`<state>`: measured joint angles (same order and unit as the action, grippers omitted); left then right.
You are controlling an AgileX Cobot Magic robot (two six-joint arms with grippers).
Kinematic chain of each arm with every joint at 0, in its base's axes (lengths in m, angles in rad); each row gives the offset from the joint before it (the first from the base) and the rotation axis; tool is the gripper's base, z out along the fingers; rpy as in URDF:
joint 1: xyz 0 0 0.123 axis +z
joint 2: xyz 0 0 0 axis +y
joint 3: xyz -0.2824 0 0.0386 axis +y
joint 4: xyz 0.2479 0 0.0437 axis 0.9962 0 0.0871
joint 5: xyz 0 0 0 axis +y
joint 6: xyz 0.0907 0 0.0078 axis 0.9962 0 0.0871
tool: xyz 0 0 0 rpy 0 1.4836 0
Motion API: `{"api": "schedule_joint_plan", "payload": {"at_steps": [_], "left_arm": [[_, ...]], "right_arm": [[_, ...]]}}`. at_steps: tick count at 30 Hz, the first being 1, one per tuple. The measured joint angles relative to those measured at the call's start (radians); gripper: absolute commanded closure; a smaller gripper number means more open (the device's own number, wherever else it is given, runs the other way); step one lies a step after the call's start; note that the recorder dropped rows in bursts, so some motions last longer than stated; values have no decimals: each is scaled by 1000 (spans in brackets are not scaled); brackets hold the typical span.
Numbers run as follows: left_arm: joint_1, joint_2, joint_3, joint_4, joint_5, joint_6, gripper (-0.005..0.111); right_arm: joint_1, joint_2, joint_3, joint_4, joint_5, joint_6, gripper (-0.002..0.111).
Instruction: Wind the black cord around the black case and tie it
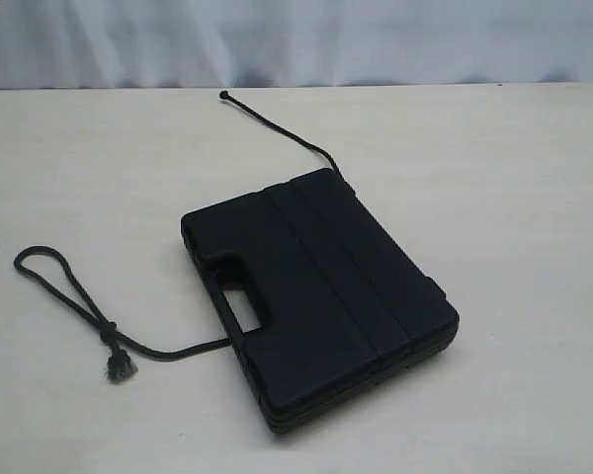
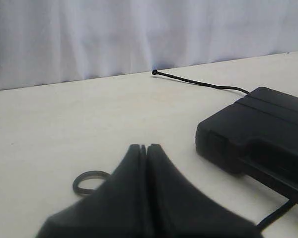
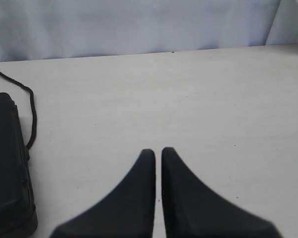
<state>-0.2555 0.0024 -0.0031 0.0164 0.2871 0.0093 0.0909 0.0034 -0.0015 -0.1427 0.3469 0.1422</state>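
The left hand [image 2: 145, 147] and right hand [image 3: 158, 151] rest together, empty; tugging the eight-o'clock braided black cord [image 1: 109, 331] could drag the flat black plastic case [image 1: 321, 296].

The work surface is a flat table [image 1: 514, 148] with a matte, off-white top and faint mottling. It fills most of the exterior view and ends at a straight far edge. Behind that edge hangs a pale backdrop [image 1: 296, 39] of white-grey fabric with soft vertical folds, and it spans the full width of all three views. In the right wrist view, the fabric overlaps in a brighter fold at one corner. Lighting is even and diffuse. Shadows on the tabletop are soft and weak.
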Motion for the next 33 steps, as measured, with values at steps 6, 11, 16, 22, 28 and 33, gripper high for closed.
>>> {"api": "schedule_joint_plan", "payload": {"at_steps": [6, 11, 16, 22, 28, 33], "left_arm": [[0, 0, 0, 0, 0, 0, 107], [0, 0, 0, 0, 0, 0, 107], [0, 0, 0, 0, -13, 0, 107], [0, 0, 0, 0, -83, 0, 107], [0, 0, 0, -22, -131, 0, 107], [0, 0, 0, -50, -154, -9, 107]], "right_arm": [[0, 0, 0, 0, 0, 0, 104], [0, 0, 0, 0, 0, 0, 104], [0, 0, 0, 0, 0, 0, 104], [0, 0, 0, 0, 0, 0, 104], [0, 0, 0, 0, 0, 0, 104], [0, 0, 0, 0, 0, 0, 104]]}}
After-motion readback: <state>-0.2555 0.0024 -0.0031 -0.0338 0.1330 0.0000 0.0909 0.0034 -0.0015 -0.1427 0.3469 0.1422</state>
